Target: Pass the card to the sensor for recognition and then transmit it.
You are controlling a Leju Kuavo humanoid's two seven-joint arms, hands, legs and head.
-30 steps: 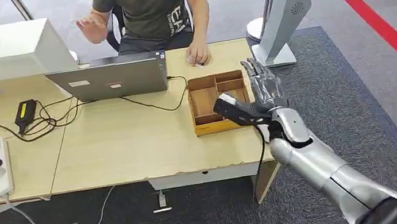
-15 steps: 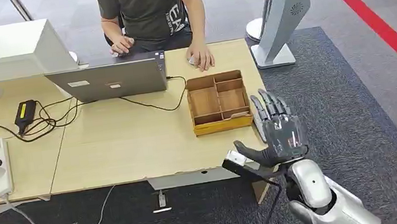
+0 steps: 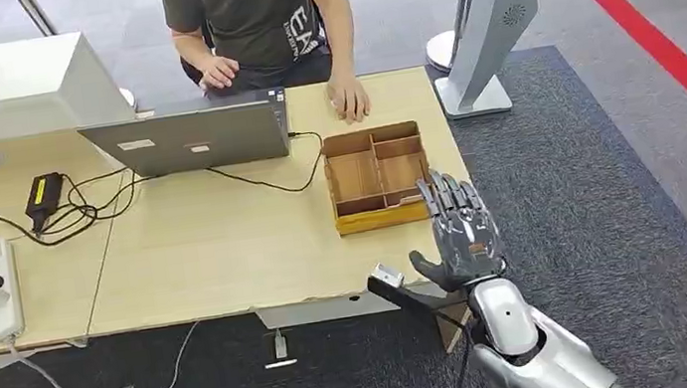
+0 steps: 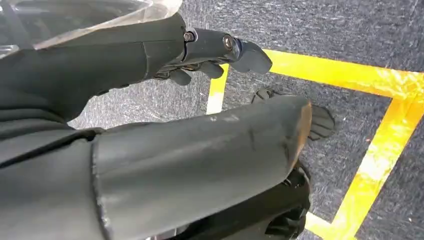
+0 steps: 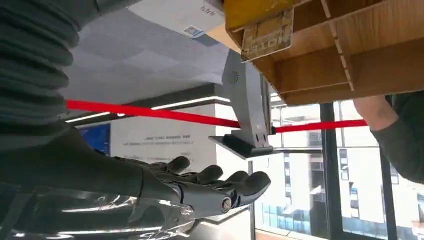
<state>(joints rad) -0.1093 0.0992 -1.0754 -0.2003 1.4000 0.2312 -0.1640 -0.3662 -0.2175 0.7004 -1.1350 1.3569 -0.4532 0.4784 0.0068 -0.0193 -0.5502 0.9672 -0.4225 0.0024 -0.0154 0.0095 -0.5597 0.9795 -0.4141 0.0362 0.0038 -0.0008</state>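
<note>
Right hand empty, fingers spread, beside desk edge near wooden tray. We spot a small card-like rectangle on the floor. We judge pickup step pending; next, locate card, then grasp.

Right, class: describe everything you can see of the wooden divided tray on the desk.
The wooden divided tray is a shallow, light-brown box that looks like thin plywood, split by partitions into several open compartments. It sits flat near the desk's right front corner, its compartments seemingly empty from the head view. The right hand hovers just beside its near corner, without clearly touching it.
</note>
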